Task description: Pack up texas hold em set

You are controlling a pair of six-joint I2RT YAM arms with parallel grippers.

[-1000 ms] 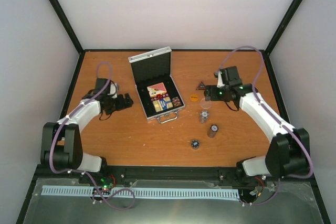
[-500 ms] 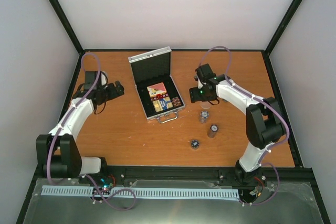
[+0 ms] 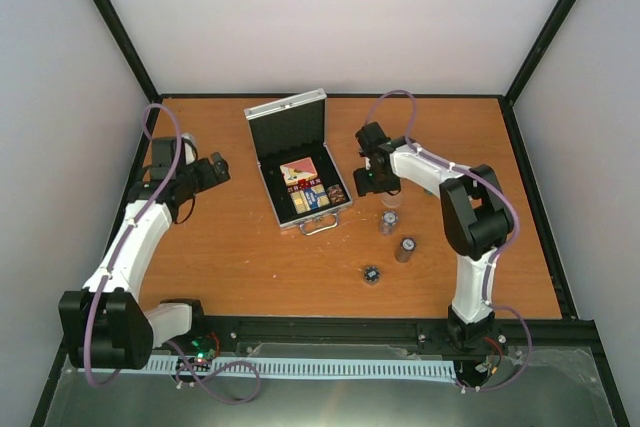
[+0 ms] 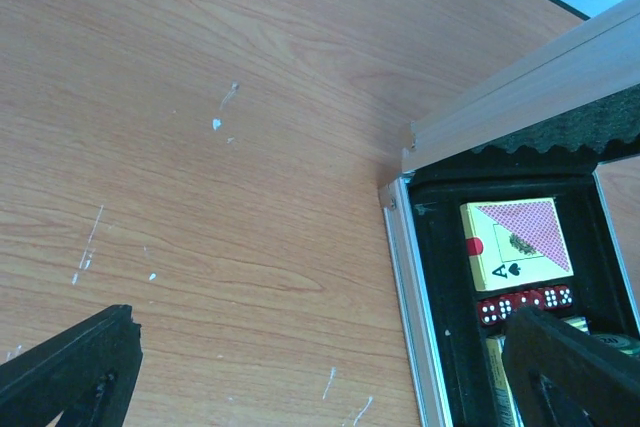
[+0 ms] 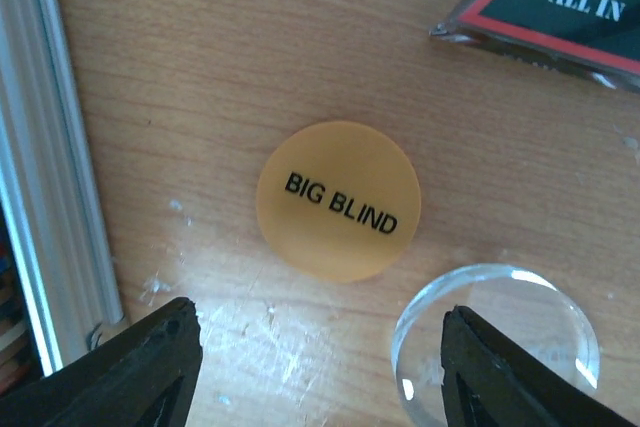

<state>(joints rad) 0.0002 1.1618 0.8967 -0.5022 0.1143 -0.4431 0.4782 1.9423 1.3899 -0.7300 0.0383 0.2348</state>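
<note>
Right jaws: parted, flanking orange disc (image 5: 338,201).
Left jaws: wide, empty; case (image 4: 404,297) at 3 o'clock.
Clear disc (image 5: 520,317): 5 o'clock of orange disc, perhaps touching one jaw.

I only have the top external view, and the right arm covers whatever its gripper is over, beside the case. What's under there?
Observer: The right wrist view shows an orange disc printed BIG BLIND, flat on the table. The right gripper has its jaws open on either side of the disc and is not touching it.
Operator: Is anything close enough to get caught with it?
Observer: Yes. A clear disc lies just beside it with a narrow gap between them, right by one jaw.
Operator: And what's already inside the case?
Observer: The left wrist view shows a card deck with an ace of spades on its face. A row of red dice sits next to it in the black lining.
</note>
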